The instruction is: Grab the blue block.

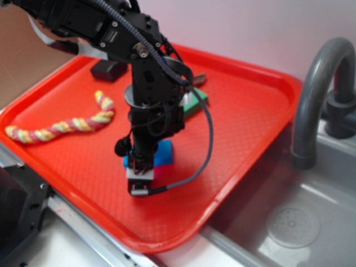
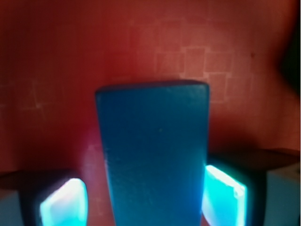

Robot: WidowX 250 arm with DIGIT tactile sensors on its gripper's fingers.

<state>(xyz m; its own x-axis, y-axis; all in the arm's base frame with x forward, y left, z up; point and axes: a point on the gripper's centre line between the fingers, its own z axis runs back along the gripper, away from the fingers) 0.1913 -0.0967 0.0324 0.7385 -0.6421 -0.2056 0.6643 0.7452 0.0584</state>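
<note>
A: While the arm hangs over the middle of the red tray (image 1: 245, 111), where is the blue block (image 2: 155, 150)?

B: Flat on the tray, directly under the gripper (image 1: 140, 167), between its two fingers (image 2: 63, 205). The jaws stand apart; the right finger sits just beside the block, the left has a strip of red showing before it.

A: Any room around it?

B: Bare tray lies toward the near rim and the right. The green block (image 1: 194, 103) is behind the arm, the black box (image 1: 108, 70) at the far edge, the twisted rope (image 1: 61, 127) off to the left, all apart from the blue one.

A: The arm's pose?

B: Wrist pointing straight down, cable looping right.

A: Surroundings?

B: A grey sink (image 1: 289, 222) with a faucet (image 1: 317, 94) beside the tray.
</note>
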